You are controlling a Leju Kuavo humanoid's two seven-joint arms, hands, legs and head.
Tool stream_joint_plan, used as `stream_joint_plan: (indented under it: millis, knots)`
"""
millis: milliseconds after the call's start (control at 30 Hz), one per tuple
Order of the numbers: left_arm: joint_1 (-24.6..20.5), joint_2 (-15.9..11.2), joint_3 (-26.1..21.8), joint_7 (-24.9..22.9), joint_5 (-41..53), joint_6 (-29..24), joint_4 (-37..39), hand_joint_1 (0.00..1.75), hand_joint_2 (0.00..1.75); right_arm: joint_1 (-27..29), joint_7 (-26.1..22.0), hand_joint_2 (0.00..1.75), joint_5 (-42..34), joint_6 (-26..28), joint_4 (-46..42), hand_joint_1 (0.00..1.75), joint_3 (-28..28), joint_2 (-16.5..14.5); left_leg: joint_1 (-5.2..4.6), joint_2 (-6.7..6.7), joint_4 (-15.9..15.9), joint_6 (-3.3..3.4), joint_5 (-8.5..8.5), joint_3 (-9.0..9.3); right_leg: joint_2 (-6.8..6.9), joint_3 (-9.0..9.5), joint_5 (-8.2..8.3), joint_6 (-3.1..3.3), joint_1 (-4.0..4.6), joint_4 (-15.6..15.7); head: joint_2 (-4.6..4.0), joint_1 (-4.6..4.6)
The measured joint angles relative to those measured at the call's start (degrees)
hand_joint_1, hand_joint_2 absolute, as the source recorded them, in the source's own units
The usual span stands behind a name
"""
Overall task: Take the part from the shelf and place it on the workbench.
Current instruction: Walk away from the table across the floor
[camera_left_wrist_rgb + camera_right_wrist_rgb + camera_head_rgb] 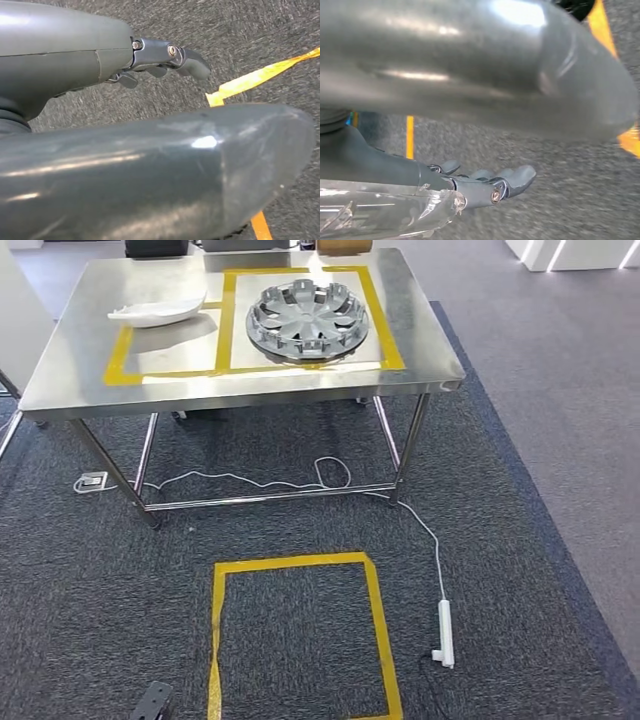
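A steel workbench stands ahead of me in the head view. A grey wheel cover lies flat inside the right yellow-taped box on it. A white curved part lies at the far edge of the left taped box. My left hand hangs over dark carpet, its fingers stretched out and apart from the thumb, holding nothing. My right hand hangs the same way above the carpet, its fingers extended and empty.
A yellow tape square marks the carpet in front of the workbench. A white cable runs under the table to a white plug bar on the floor. Lighter grey floor lies to the right.
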State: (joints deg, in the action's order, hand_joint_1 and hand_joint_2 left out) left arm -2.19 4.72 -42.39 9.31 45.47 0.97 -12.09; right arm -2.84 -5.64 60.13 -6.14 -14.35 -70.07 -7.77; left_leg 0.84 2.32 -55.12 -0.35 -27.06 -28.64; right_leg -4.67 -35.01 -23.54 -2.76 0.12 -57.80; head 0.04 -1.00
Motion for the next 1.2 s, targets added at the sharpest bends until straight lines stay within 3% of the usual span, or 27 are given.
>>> stream_joint_plan:
  millis: [67,133,167,200,267,333,400,467,533,600,633,667,700,767,833,900,967,1033,1100,1133,1167,1200]
  knots:
    - [0.1,-0.1,0.1,-1.4,0.7,-0.5,0.0,0.0,0.0,-0.1,0.3,0.0,0.4,0.2,0.0,0.0,0.1,0.0,-0.07,-1.47,0.0,0.59,0.23,-0.16,2.5,-2.61,-3.38,-0.55,-0.03,-5.7,0.0,0.44]
    - [0.2,-0.3,0.1,-2.8,0.8,-1.6,0.0,0.0,0.0,-0.4,-0.1,0.0,0.7,0.6,0.1,0.0,0.1,0.0,-0.3,-3.03,0.0,0.84,0.33,-0.36,3.96,-5.91,-7.05,-0.92,-0.19,-13.6,0.0,0.65]
    - [0.3,-0.3,0.1,-3.2,0.8,-2.1,0.0,0.0,0.0,-0.4,-0.6,0.0,0.9,1.0,0.1,0.0,0.1,0.0,-0.37,-3.76,0.0,0.87,0.35,-0.42,4.18,-6.66,-7.71,-0.95,-0.23,-15.9,0.0,0.65]
    - [0.3,-0.3,0.1,-3.5,0.7,-2.3,0.0,0.0,0.0,-0.3,-1.2,0.0,1.1,1.6,0.1,0.0,0.2,-0.1,-0.39,-4.43,0.0,0.88,0.36,-0.43,4.3,-6.27,-7.28,-0.93,-0.24,-15.9,0.0,0.66]
    - [0.2,-0.3,0.1,-3.6,0.3,-2.1,0.0,0.0,0.0,-0.2,-2.6,0.0,1.4,2.6,0.1,0.0,0.3,-0.1,-0.42,-5.67,0.0,0.79,0.3,-0.25,5.25,-2.19,-3.96,-0.7,-0.18,-9.4,0.0,0.67]
    - [0.2,-0.2,0.1,-3.6,0.1,-1.9,0.0,0.0,0.0,-0.5,-3.2,0.0,1.5,3.1,0.1,0.0,0.5,-0.2,-0.69,-6.77,-0.1,0.43,0.16,-0.13,7.35,2.05,-1.69,-0.23,0.21,-1.9,0.0,0.67]
    - [0.1,-0.3,0.1,-3.6,0.1,-1.8,0.0,0.0,0.0,-0.7,-3.4,0.0,1.5,3.2,0.1,0.0,0.6,-0.3,-1.01,-7.83,-0.3,-0.03,0.11,-0.18,7.95,2.98,-1.57,0.44,0.58,0.4,0.0,0.61]
    - [-0.1,-0.3,0.1,-3.6,0.2,-1.7,0.0,0.0,0.0,-0.5,-3.4,0.0,1.6,3.4,0.1,0.0,0.7,-0.4,-1.01,-8.37,-0.3,-0.62,-0.07,-0.21,6.82,2.6,-1.32,1.23,0.49,0.5,0.0,0.57]
    - [-0.3,-0.3,0.1,-3.6,0.5,-1.5,0.0,0.0,0.0,-0.4,-3.3,0.0,1.8,4.3,0.1,0.0,0.8,-0.5,-0.84,-6.44,-2.5,-1.25,-1.86,-1.2,5.74,2.44,-1.0,1.95,0.21,0.8,0.0,0.51]
    - [-0.1,-0.3,0.1,-3.6,1.2,-1.4,0.0,0.0,0.0,-0.7,-3.0,0.0,2.1,5.2,0.1,0.0,1.0,-0.7,-0.7,-3.83,-9.4,-1.56,-5.71,-4.49,4.44,2.17,-0.75,2.43,0.05,0.9,0.0,0.41]
    - [0.1,-0.3,0.1,-3.3,1.5,-1.4,0.0,0.0,0.0,-0.8,-2.8,0.0,2.2,5.2,0.1,0.0,1.0,-0.7,-0.67,-3.24,-13.4,-1.62,-7.4,-6.45,3.67,2.02,-0.67,2.55,0.04,0.9,0.0,0.4]
    - [0.2,-0.4,0.1,-2.5,1.5,-1.2,0.0,0.0,0.0,-0.8,-2.5,0.0,2.0,4.8,0.1,0.0,1.1,-0.7,-0.66,-2.96,-16.3,-1.65,-8.19,-7.92,2.88,1.92,-0.59,2.61,0.04,0.9,0.0,0.4]
    - [0.3,-0.4,0.1,-1.3,1.4,-0.9,0.0,0.0,0.0,-0.7,-2.3,0.0,1.8,4.1,0.1,0.0,1.1,-0.7,-0.64,-2.82,-17.2,-1.65,-7.77,-8.46,2.09,1.88,-0.51,2.57,0.03,0.9,0.0,0.39]
    - [0.3,-0.4,0.1,0.9,1.5,-0.8,0.0,0.0,0.0,-0.6,-1.8,0.0,1.3,2.2,0.1,0.0,1.1,-0.7,-0.44,-2.13,-12.7,-1.61,-4.01,-6.43,0.52,1.87,-0.35,2.33,-0.06,0.8,0.0,0.42]
    - [0.3,-0.4,0.1,1.4,2.3,-1.5,0.0,0.0,0.0,-0.6,-1.6,0.0,1.1,0.5,0.1,0.0,1.1,-0.7,0.18,1.01,-5.3,-1.65,-0.71,-2.96,-1.08,1.45,-0.27,1.8,-0.02,0.2,0.0,0.36]
    - [0.2,-0.4,0.1,1.1,2.8,-2.0,0.0,0.0,0.0,-0.7,-1.3,0.0,1.1,-0.2,0.1,0.0,1.1,-0.6,0.49,3.28,-1.9,-1.43,-0.22,-1.53,-2.56,0.57,-0.07,1.06,-0.05,-0.3,0.01,0.27]
    - [0.2,-0.3,0.1,1.1,3.0,-2.1,0.0,0.0,0.0,-0.5,-1.2,0.0,1.1,-0.4,0.1,0.0,1.1,-0.5,0.4,2.24,-1.8,-0.72,-0.27,-1.6,-3.66,-0.2,0.27,0.35,-0.28,-0.3,0.01,0.26]
    - [0.2,-0.3,0.1,1.0,3.1,-2.1,0.0,0.0,0.0,-0.2,-1.1,0.0,1.1,-0.5,0.1,0.0,1.1,-0.4,0.48,0.7,-1.6,0.05,-0.04,-1.57,-1.64,-1.28,-0.84,-0.27,-0.12,-1.9,0.0,0.75]
    - [0.3,-0.4,0.1,0.1,3.5,-2.7,0.0,0.0,0.0,-0.4,-0.9,0.0,1.2,-0.5,0.2,0.0,1.1,-0.3,0.36,-1.05,-1.6,0.5,0.0,-1.55,2.21,-4.07,-4.35,-0.79,0.03,-8.0,0.0,1.32]
    - [0.4,-0.4,0.1,-0.7,3.9,-3.3,0.0,0.0,0.0,-0.5,-0.7,0.0,1.3,-0.5,0.2,0.0,1.1,-0.3,0.23,-2.03,-1.6,0.6,-0.04,-1.55,3.39,-5.92,-6.29,-0.99,-0.08,-12.1,0.0,1.42]
    - [0.5,-0.4,0.2,-1.3,4.5,-4.1,0.0,0.0,0.0,-0.7,-0.5,0.0,1.4,-0.4,0.2,0.0,1.1,-0.3,0.12,-2.98,-1.6,0.65,-0.08,-1.53,3.96,-7.3,-7.49,-1.11,-0.19,-15.3,0.0,1.4]
    - [0.5,-0.4,0.4,-1.8,5.2,-5.0,0.0,0.0,0.0,-0.7,-0.1,0.0,1.3,-0.4,0.2,0.0,1.1,-0.3,0.06,-3.86,-1.6,0.66,-0.13,-1.49,4.24,-7.8,-7.7,-1.15,-0.26,-16.8,0.0,1.41]
